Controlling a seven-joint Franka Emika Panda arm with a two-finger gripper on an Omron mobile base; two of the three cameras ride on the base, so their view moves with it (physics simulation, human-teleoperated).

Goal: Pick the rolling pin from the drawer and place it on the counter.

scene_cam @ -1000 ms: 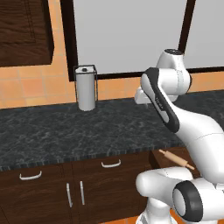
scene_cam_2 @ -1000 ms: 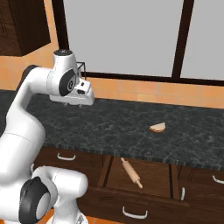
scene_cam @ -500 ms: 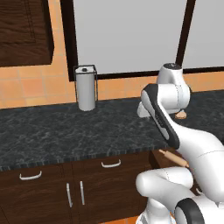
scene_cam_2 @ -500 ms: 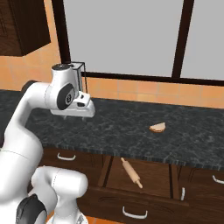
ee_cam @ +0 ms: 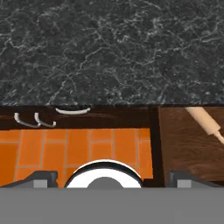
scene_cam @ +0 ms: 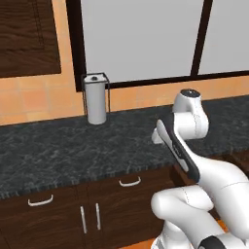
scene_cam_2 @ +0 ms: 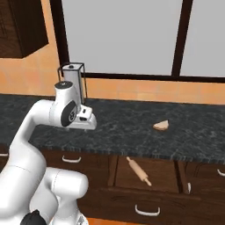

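While the drawer [scene_cam_2: 147, 176] stands pulled out beneath the counter [scene_cam_2: 132, 127], the rolling pin [scene_cam_2: 139, 171] is seen lying inside it on the wooden floor of the box, set at a diagonal, with one knobbed handle pointing toward the counter edge and the other toward the drawer front. From the hand view, the same rolling pin [ee_cam: 204, 122] is shown at the right, resting on the brown drawer bottom [ee_cam: 188, 148] just below the dark counter slab [ee_cam: 109, 48]; only part of its length is caught there. The gripper [ee_cam: 109, 178] is held above the counter edge, well apart from the rolling pin, with its two dark finger tips [ee_cam: 41, 178] spread wide at the bottom of the hand view and nothing between them: it is released and empty. From the right base view the hand [scene_cam_2: 83, 118] is seen over the left part of the counter, to the left of the open drawer. A small tan wedge-shaped item [scene_cam_2: 161, 125] lies on the counter above the drawer. A grey cylindrical holder in a thin wire frame [scene_cam: 96, 98] stands upright at the back of the counter against the orange tiled wall [scene_cam: 34, 102]. Curved silver handles [scene_cam: 129, 182] are borne by the closed drawer fronts below the counter.
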